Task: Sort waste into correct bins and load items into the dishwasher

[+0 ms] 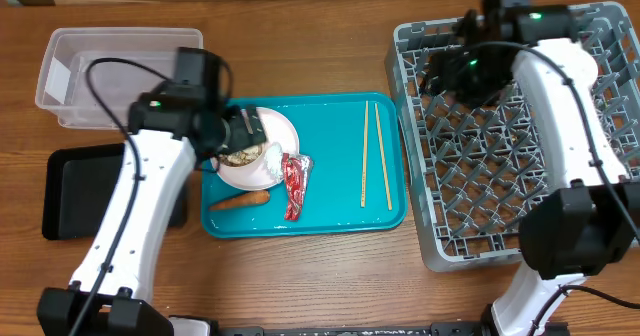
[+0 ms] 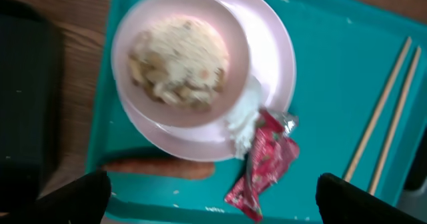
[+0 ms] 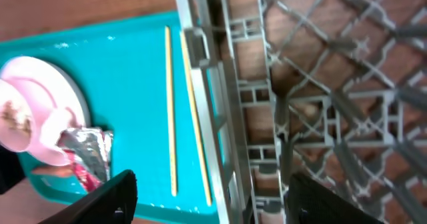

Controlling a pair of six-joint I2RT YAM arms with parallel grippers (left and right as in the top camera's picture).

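Left hand [image 2: 213, 203] spread wide, right hand [image 3: 215, 199] likewise parted, both empty, facing downward.

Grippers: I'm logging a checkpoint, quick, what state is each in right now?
Left gripper: open, holding nothing.
Right gripper: open, holding nothing.

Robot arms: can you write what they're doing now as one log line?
left gripper: open, above food bowl | right gripper: open, empty, over dish rack | chopsticks: on teal tray

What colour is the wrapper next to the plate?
The wrapper is red with silvery ends, clearest in the left wrist view.
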